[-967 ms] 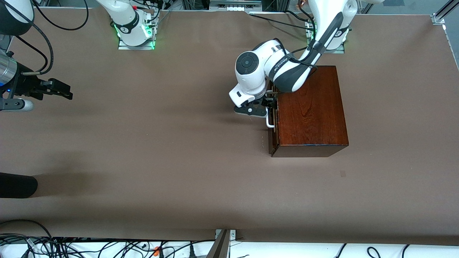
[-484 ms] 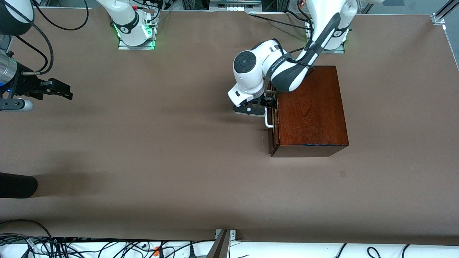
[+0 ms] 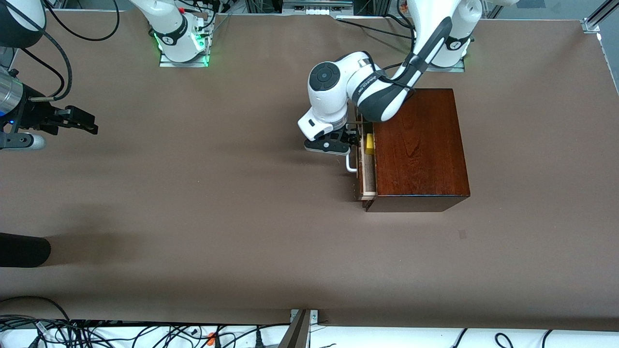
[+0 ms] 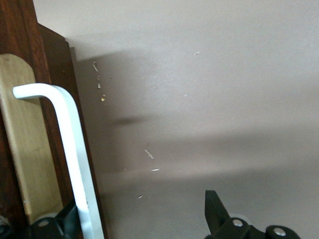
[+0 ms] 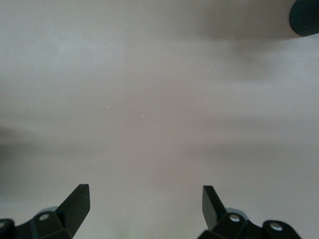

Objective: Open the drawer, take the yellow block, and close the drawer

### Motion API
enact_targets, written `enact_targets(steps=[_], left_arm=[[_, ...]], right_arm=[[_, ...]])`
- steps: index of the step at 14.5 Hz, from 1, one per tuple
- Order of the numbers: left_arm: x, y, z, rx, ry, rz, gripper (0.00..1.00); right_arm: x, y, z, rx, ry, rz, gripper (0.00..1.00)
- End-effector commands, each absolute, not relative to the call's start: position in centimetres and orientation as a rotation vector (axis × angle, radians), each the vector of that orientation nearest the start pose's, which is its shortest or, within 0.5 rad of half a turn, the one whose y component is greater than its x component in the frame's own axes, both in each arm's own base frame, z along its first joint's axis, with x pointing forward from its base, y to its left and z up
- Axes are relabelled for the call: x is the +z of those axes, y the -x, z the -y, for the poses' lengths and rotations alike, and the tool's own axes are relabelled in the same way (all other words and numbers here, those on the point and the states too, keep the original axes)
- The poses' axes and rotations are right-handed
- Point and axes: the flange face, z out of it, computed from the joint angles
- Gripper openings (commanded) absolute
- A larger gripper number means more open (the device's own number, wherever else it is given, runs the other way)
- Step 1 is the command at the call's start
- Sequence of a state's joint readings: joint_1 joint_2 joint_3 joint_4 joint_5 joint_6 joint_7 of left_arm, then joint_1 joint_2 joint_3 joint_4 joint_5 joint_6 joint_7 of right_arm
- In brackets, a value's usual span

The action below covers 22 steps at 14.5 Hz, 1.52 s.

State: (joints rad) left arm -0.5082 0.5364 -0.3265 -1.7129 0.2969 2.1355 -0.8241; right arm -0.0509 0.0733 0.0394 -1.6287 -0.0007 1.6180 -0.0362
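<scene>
The dark reddish-brown wooden box [image 3: 418,145] stands near the left arm's base. Its drawer [image 3: 366,180] is pulled out a little toward the right arm's end and shows its pale interior. The yellow block [image 3: 369,143] lies inside, partly under the box top. My left gripper [image 3: 354,140] is open at the white handle [image 3: 350,166]. In the left wrist view the handle [image 4: 75,159] runs beside one finger [image 4: 64,221], and the gripper [image 4: 142,219] stays wide apart. My right gripper [image 3: 89,125] waits open and empty over the right arm's end of the table, and it also shows in the right wrist view [image 5: 144,204].
A black rounded object [image 3: 24,250] lies at the table edge at the right arm's end, nearer to the front camera; it also shows in the right wrist view [image 5: 305,17]. Cables [image 3: 96,333] run along the near edge. Brown table [image 3: 217,203] spreads between the arms.
The drawer has slid out toward the right arm's end with my left gripper at its handle. The yellow block has come into sight. The right arm has not moved.
</scene>
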Motion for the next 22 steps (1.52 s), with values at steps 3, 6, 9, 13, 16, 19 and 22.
enact_targets(steps=[3, 6, 9, 13, 16, 19, 22], left_arm=[[27.9, -47.0, 50.5, -0.044, 3.082, -0.160, 1.00], [28.2, -47.5, 51.5, -0.058, 3.102, -0.159, 1.00], [27.7, -47.4, 51.9, -0.050, 3.101, -0.164, 1.00], [28.3, -47.8, 52.8, -0.043, 3.135, -0.136, 1.00], [28.2, -47.5, 53.1, -0.029, 3.144, -0.131, 1.00], [28.7, -47.9, 53.3, -0.039, 3.155, -0.124, 1.00], [28.9, -48.0, 53.3, -0.031, 3.161, -0.119, 1.00]], right_arm=[[56.0, -57.3, 1.0, 0.142, 3.118, 0.051, 1.00], [56.0, -57.3, 0.9, 0.140, 3.118, 0.053, 1.00], [56.1, -57.3, 1.0, 0.138, 3.118, 0.051, 1.00], [56.1, -57.3, 1.0, 0.135, 3.118, 0.051, 1.00], [56.1, -57.3, 0.9, 0.135, 3.118, 0.053, 1.00], [56.1, -57.3, 0.9, 0.138, 3.118, 0.053, 1.00], [56.2, -57.3, 0.9, 0.135, 3.118, 0.053, 1.00]])
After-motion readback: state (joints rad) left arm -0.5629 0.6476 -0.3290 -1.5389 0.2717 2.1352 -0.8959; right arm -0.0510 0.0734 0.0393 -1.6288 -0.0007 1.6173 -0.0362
